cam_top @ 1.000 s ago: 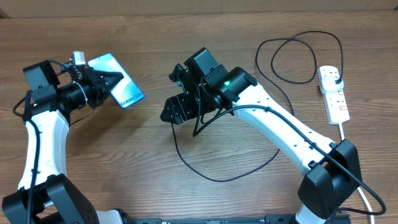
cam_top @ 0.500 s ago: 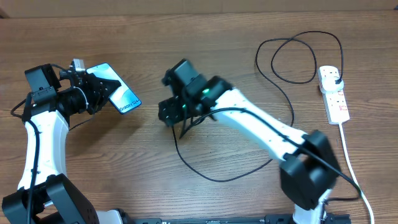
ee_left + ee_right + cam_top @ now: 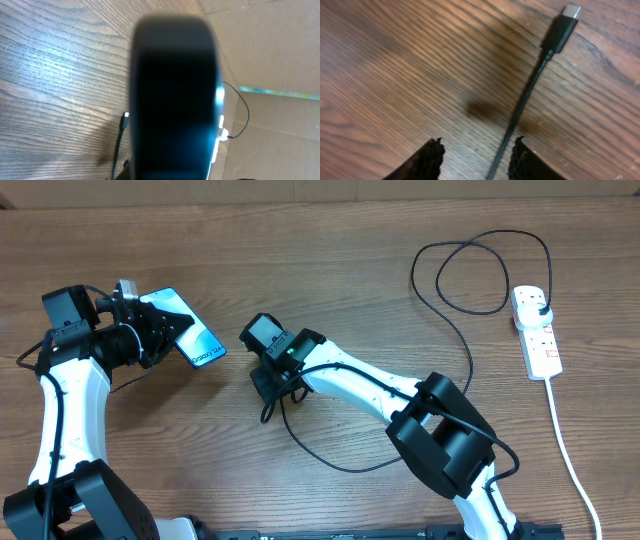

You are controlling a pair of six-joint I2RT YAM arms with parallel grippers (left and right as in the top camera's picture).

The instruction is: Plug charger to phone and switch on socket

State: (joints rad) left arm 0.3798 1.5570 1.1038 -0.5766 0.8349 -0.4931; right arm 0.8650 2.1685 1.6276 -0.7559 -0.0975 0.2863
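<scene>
We log a brown wood-grain table point(image 3: 330, 240). Lying on it: the black charger cable point(image 3: 525, 102), looped, its connector tip point(image 3: 561, 31) flat on the wood; a white power strip point(image 3: 536, 332) at far right.

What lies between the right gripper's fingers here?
Only the charger's thin black cable on the wooden table, connector tip ahead of the right gripper; shown in the right wrist view.

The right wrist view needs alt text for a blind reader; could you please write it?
The charger, a thin black cable, lies on the wooden table, its connector tip at the upper right. It runs down between the open fingers of the right gripper.
</scene>
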